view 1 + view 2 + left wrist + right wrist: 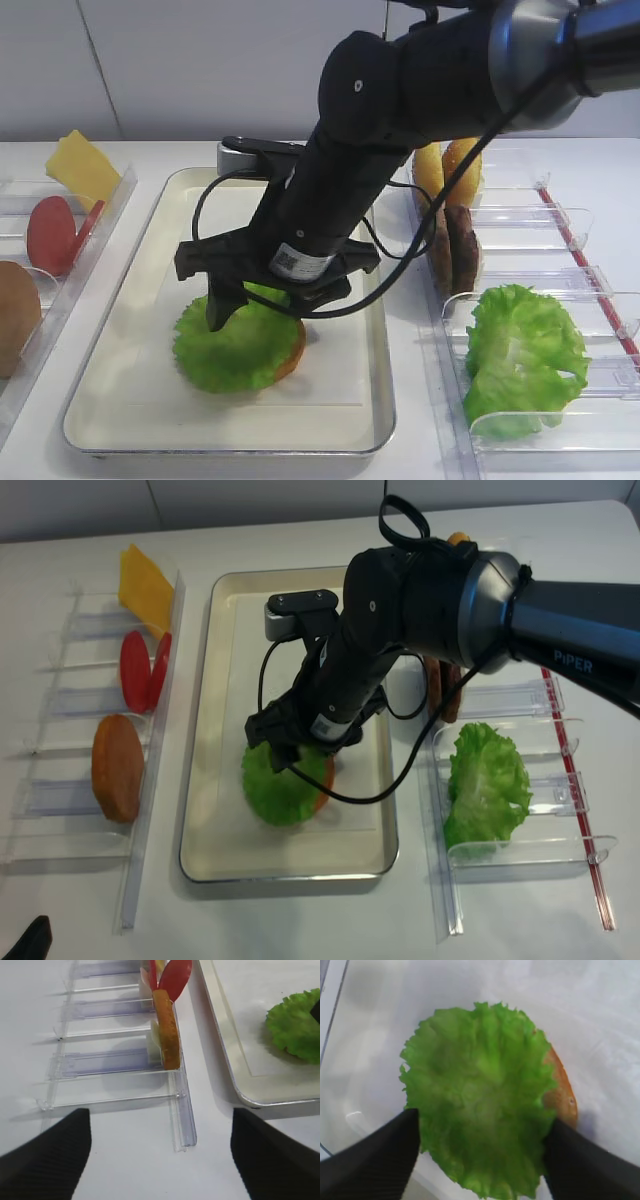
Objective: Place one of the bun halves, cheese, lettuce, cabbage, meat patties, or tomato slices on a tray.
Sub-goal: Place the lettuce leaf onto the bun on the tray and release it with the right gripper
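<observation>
Bare liner surrounds the lettuce [238, 347] on the tray [375, 380], well inside its rim. The right pincer [480, 1160] stands wide just above, fingers [375, 1160] flanking the leaf, gripping nothing.

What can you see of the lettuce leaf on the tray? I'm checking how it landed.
The lettuce is one bright green, roughly round leaf with a frilly edge and a crinkled, slightly cupped surface. It lies flat on a bun half, covering most of it; only the bun's golden edge shows on one side. Both sit on the tray. The right claw hangs open just above, a finger on either side; contact cannot be told.
</observation>
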`<state>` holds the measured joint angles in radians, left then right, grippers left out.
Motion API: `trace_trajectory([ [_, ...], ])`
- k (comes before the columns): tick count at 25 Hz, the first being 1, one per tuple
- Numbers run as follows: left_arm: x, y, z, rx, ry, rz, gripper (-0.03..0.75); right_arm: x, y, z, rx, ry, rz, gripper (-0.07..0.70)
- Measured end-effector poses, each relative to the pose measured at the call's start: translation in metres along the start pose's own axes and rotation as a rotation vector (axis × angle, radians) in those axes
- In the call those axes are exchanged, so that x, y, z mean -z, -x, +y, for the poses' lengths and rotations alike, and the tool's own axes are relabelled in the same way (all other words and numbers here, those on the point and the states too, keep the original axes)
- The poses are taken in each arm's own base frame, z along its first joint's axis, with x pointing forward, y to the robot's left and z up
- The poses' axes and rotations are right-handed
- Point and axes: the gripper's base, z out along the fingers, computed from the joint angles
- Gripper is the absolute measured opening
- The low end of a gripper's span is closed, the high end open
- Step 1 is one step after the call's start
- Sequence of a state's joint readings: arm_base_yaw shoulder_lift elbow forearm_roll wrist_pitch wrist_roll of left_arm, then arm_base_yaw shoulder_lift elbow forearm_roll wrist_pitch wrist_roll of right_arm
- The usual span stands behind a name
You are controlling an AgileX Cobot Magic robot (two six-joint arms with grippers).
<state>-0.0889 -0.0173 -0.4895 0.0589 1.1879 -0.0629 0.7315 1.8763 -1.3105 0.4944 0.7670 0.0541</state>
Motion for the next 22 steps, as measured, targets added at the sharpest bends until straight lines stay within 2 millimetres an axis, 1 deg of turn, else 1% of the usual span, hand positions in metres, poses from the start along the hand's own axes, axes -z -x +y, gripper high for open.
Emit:
trace_trajectory([
  [2,0.0,0.0,0.0,0.0,0.0,0.0,0.537,0.0,0.0,0.0,0.002,0.0,0.0,0.589],
  [4,0.0,0.0,0.0,0.0,0.0,0.0,0.537,0.0,0.0,-0.001,0.011,-0.009,0.0,0.614],
  [6,0.0,0.0,0.0,0.0,0.0,0.0,0.537,0.0,0.0,-0.002,0.029,-0.027,0.002,0.623],
  [15,0.0,0.0,0.0,0.0,0.0,0.0,0.536,0.001,-0.001,-0.011,0.125,-0.123,0.018,0.625],
  [18,0.0,0.0,0.0,0.0,0.0,0.0,0.536,0.008,0.004,-0.011,0.161,-0.171,0.023,0.621],
  [22,0.0,0.0,0.0,0.0,0.0,0.0,0.536,0.027,0.018,-0.003,0.225,-0.219,0.016,0.612],
])
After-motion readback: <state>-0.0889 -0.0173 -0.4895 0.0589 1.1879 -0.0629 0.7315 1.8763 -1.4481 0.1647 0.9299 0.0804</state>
